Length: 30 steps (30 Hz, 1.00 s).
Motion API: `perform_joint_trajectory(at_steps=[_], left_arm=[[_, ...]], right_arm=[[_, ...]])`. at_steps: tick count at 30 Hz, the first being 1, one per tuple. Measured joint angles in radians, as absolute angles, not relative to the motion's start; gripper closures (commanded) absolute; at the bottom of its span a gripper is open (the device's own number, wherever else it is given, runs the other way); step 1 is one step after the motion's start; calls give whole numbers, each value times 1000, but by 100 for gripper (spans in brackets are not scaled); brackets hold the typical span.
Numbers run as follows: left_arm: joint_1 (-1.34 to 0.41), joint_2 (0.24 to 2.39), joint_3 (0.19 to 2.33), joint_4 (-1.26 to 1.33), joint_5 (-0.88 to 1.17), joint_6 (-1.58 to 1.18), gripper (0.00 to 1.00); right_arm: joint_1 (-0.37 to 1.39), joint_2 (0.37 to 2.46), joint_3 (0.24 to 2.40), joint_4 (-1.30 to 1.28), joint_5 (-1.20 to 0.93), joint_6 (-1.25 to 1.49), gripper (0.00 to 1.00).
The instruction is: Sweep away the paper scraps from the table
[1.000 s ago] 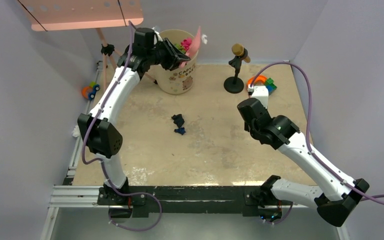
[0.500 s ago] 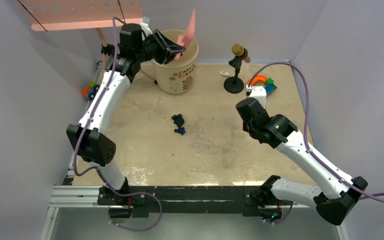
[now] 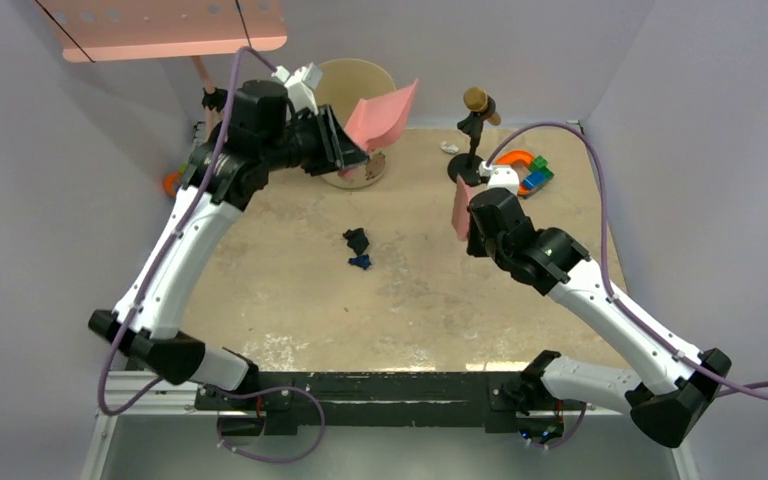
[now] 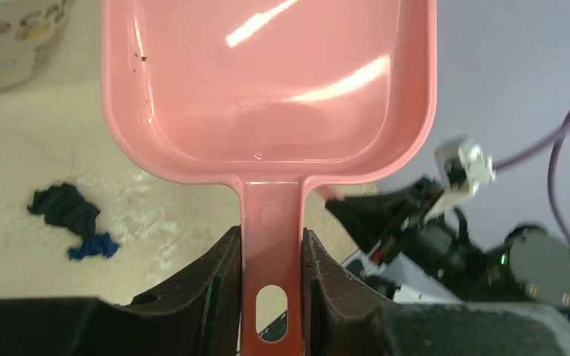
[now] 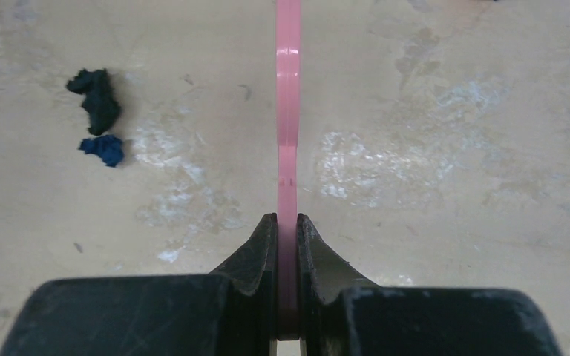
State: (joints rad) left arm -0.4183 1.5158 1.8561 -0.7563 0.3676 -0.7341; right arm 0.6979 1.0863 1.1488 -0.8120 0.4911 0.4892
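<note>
My left gripper (image 4: 271,237) is shut on the handle of a pink dustpan (image 4: 267,81), which shows nothing inside. In the top view the dustpan (image 3: 385,115) hangs tilted just right of the bucket, held out by the left gripper (image 3: 345,150). My right gripper (image 5: 287,222) is shut on a thin pink flat scraper (image 5: 288,111), seen edge-on; from above the scraper (image 3: 460,210) stands upright at the right gripper (image 3: 472,215). A black paper scrap (image 3: 357,240) and a blue one (image 3: 361,262) lie mid-table (image 3: 290,300), left of the scraper. A white scrap (image 3: 449,147) lies by the stand.
A beige printed bucket (image 3: 345,72) stands at the back, partly behind the left arm. A figure on a black round stand (image 3: 472,130) and toy blocks (image 3: 525,172) sit at the back right. An orange-blue toy (image 3: 172,182) lies beyond the table's left edge.
The left arm drew the dustpan off the bucket's mouth and swung it toward the table's front and higher. A white scrap landed by the stand. The right wrist turned, bringing the pink scraper into sight.
</note>
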Motion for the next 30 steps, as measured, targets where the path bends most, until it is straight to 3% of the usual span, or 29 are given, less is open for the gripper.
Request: perform_joint_trajectory(at_steps=[7,11,19,24,30], left_arm=[[-519,1201,1591,-919,158,-556,100],[-518,1050,1416,-992,9,-529,100],[-517,851,1303,-1066,-236,-527,100],[-517,849,1283,-1076,-320,-526,100],[-517,852,1245,-1081,-356,-526,100]], right_arm=[[698,1081,1094,-647,333,492,100],[693,1116,1095,-559,107,459,100],[719,1517,1255,-449,-310,430,100],[732,1704,1287,-418,-388,498,100],[696,1791,1326,-493,-333,597,100]])
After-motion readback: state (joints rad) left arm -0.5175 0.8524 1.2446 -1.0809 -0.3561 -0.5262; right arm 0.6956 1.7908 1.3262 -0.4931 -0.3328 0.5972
